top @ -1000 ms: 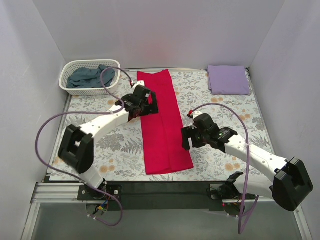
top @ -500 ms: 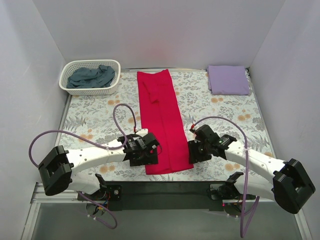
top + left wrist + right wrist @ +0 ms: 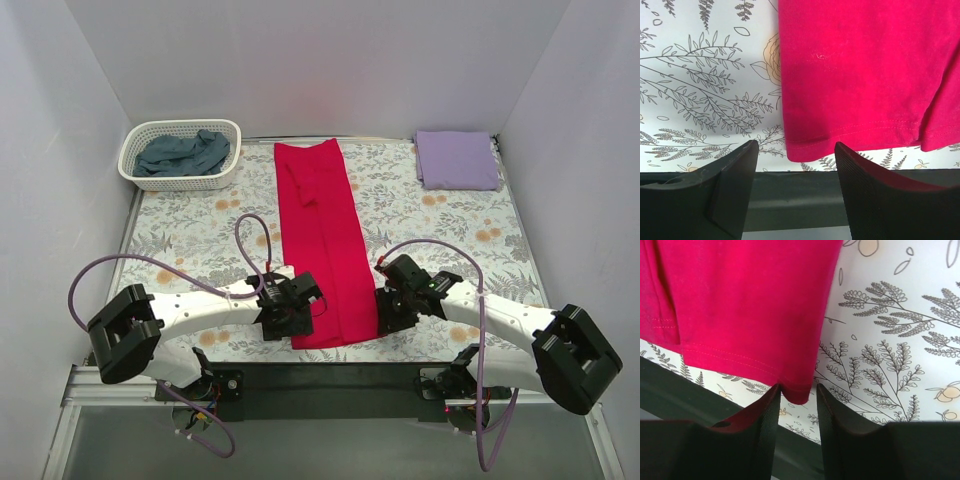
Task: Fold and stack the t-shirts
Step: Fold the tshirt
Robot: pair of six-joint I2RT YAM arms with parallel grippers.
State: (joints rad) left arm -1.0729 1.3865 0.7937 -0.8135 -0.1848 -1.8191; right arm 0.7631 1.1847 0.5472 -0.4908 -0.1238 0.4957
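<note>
The red t-shirt lay folded into a long narrow strip down the middle of the floral table covering, running from the covering's far edge almost to its near edge. Its stitched hem was at the near end, and a small flap of cloth was turned over near the far end. At the near-left corner of that hem sat the left gripper, low over the covering. In the left wrist view its jaws were spread wide, and the hem corner of the red t-shirt lay flat just beyond the left gripper, with nothing pinched. At the near-right corner of the hem sat the right gripper. In the right wrist view its jaws stood close together but parted by a narrow gap, and the corner tip of the red t-shirt reached the mouth of the right gripper without being clamped. A black rail ran just past the covering's near edge, under both grippers. On the covering's far-right corner rested the lavender t-shirt, folded into a neat square. At the far-left corner stood a white laundry basket, and the slate-blue t-shirt lay crumpled inside it, filling most of its floor.
</note>
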